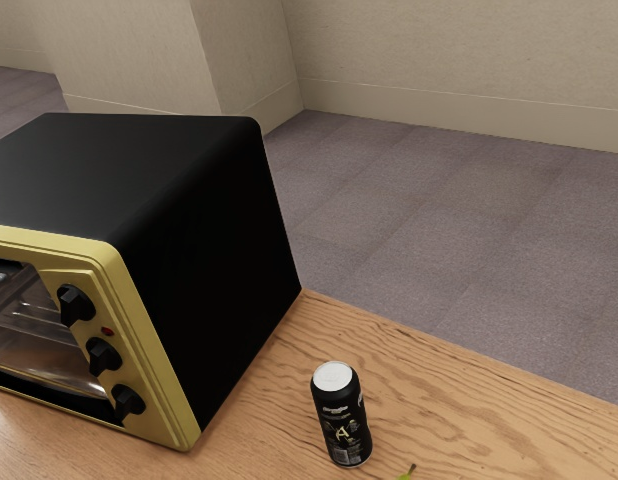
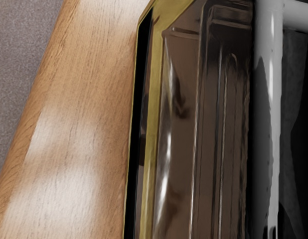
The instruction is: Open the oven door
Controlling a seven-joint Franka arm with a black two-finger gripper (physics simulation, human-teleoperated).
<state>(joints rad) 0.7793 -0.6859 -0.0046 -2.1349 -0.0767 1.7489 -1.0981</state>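
The grey-purple floor (image 1: 439, 220) stretches across the right half of the exterior view, up to the pale wall (image 1: 449, 60) along the top of the frame. The wood-grained desk (image 1: 479, 425) runs across the bottom; in the wrist view it lies beside the oven's front, with pale glare on its surface. The oven (image 1: 214, 250) stands on the desk in the left part of the exterior view, with a black top and side and a yellow front frame.

The oven door (image 1: 34, 345) is at the lower left of that frame, cut off by the picture's edge. It looks shut, its glass set within the yellow front, with racks visible behind it. In the wrist view a light grey handle (image 2: 266, 99) runs along the door, standing out in front of the glass. I cannot tell whether the claw is open or closed.

At the bottom centre of the exterior view, a black can (image 1: 343, 425) with a white top stands upright on the desk, apart from the oven. Three black knobs (image 1: 103, 356) line the oven's front beside the glass. A small green thing (image 1: 407, 473) pokes in at the bottom edge, near the can. A tiny red light (image 1: 107, 331) sits between the upper and middle knobs.
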